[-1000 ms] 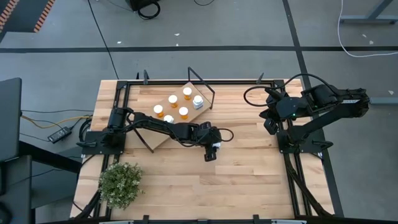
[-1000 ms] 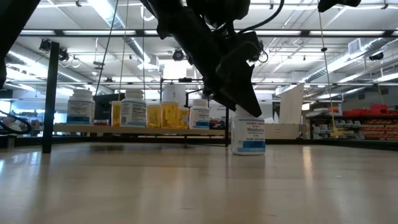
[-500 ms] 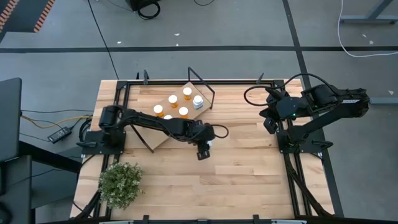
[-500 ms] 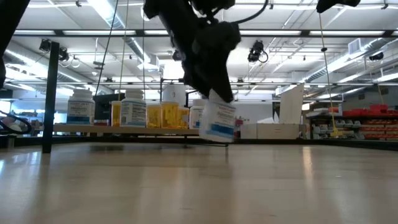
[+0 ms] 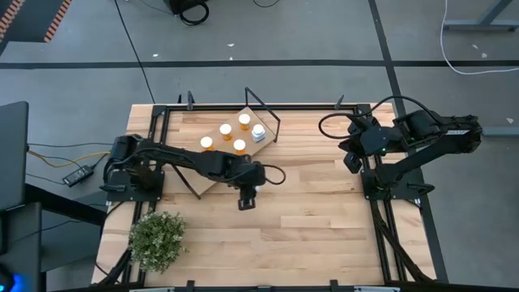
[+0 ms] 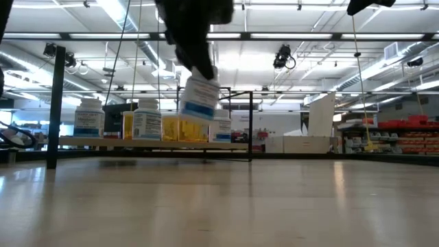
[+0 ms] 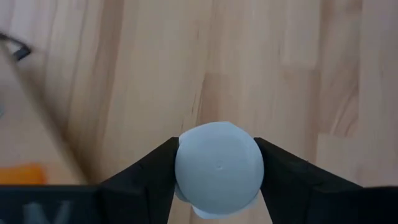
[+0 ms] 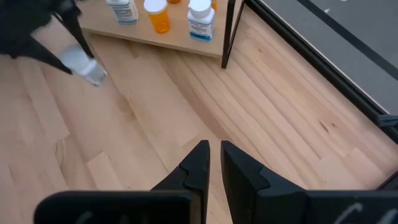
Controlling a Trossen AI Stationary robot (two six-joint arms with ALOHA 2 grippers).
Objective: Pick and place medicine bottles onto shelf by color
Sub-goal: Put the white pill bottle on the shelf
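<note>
My left gripper (image 5: 246, 198) hangs above the middle of the table, shut on a white medicine bottle (image 6: 199, 101) with a blue-banded label. The shelf (image 5: 232, 136), a light-wood board on black wire legs, stands at the far left-centre. It bears several orange bottles (image 5: 225, 130) and some white ones (image 5: 258, 133), all standing on their bases. The held bottle is just in front of the shelf's near right side. My right gripper (image 8: 214, 155) is shut and holds nothing, raised over the table's right side. My left gripper pinches the white bottle's cap end (image 7: 186, 168) between its two fingers (image 7: 155, 171), one on each side. The fingers come from above, slanting down. The bottle hangs below them, tilted and lifted clear of the table.
A small green plant (image 5: 156, 239) stands at the near left corner. Black frame rails (image 5: 377, 211) run along the table's sides. Bare wood lies across the near half and the middle right of the table.
My left gripper has lifted the white bottle off the table, where it stood upright a second ago. It has carried the bottle up and toward the table's left, nearer the shelf. The bottle now hangs tilted, clear of the wood.
</note>
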